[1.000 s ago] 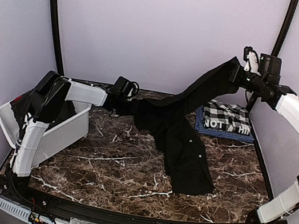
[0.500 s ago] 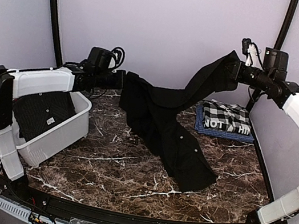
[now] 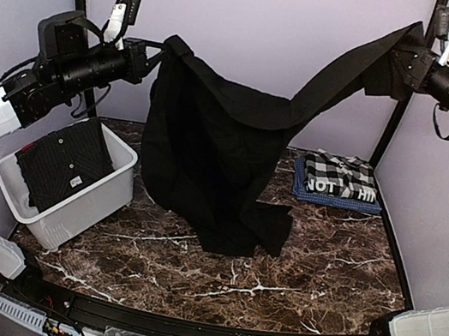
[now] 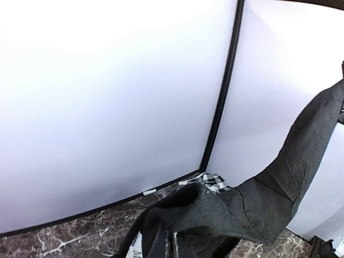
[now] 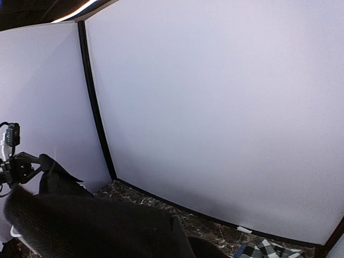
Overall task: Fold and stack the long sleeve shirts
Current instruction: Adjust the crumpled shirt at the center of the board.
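Top external view: at the table's [image 3: 321, 263] left edge, a white bin [image 3: 87, 205] holds a dark shirt [image 3: 60, 161]. The left gripper [image 3: 159, 54], raised, is clamped on a black shirt [image 3: 209, 157] that hangs over the table's middle, lower end reaching the tabletop. A checked shirt [image 3: 340, 178] lies folded in the far right corner. Above it, the right gripper [image 3: 401, 62] pinches the black shirt's other end.

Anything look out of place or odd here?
Nothing spilled or damaged. The black shirt hangs unevenly between the left gripper and the higher right gripper, its bottom bunched on the table. The checked shirt lies folded.
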Action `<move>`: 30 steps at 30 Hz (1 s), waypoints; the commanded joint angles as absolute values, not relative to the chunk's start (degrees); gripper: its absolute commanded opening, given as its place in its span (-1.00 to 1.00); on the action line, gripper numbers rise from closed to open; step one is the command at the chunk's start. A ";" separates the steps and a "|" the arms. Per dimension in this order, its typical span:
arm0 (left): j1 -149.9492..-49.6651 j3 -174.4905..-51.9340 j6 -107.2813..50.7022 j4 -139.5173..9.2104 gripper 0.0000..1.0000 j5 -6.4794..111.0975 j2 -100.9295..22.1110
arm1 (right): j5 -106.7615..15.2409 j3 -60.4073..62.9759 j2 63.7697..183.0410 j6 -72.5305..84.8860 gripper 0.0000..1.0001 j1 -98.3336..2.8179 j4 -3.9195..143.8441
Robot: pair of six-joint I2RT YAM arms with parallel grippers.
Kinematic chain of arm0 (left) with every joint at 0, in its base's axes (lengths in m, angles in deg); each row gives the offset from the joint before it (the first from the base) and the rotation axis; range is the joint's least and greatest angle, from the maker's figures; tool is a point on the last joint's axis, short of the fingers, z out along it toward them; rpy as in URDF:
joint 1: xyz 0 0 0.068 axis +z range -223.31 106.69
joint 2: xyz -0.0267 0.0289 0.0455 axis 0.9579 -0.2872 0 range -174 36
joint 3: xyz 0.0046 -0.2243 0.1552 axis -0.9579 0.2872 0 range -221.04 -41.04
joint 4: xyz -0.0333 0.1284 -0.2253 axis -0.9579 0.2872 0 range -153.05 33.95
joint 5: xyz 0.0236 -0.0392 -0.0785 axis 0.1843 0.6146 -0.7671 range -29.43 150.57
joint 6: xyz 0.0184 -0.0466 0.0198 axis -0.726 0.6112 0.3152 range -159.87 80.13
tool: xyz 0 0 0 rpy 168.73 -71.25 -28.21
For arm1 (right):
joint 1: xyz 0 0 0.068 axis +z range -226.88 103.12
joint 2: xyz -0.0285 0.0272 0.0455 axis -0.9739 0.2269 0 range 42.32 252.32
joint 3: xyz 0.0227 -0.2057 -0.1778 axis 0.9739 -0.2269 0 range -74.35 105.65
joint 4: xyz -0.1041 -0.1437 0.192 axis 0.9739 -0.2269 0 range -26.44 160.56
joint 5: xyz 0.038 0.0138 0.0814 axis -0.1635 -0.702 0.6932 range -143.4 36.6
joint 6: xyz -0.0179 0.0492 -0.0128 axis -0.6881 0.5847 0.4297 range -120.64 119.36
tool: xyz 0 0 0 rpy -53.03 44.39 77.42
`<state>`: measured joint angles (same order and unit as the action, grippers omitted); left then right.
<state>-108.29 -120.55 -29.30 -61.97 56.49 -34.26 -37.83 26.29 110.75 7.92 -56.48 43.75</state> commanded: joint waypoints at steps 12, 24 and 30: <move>-105.53 -140.30 -26.33 -56.84 -1.00 43.51 -41.89 | -62.49 45.27 115.54 0.95 -1.00 -56.37 37.19; -97.74 -162.33 -18.17 -45.22 -1.00 29.04 -84.54 | -66.46 32.15 135.54 3.35 -1.00 -68.64 38.08; -97.92 -167.83 -15.95 -44.61 -1.00 31.05 -99.28 | -63.83 28.53 143.61 7.37 -1.00 -71.49 41.16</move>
<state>-97.62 -162.86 -18.11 -47.30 32.06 -97.41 -65.17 28.48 143.55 4.07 -70.34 36.84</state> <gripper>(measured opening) 0.006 0.009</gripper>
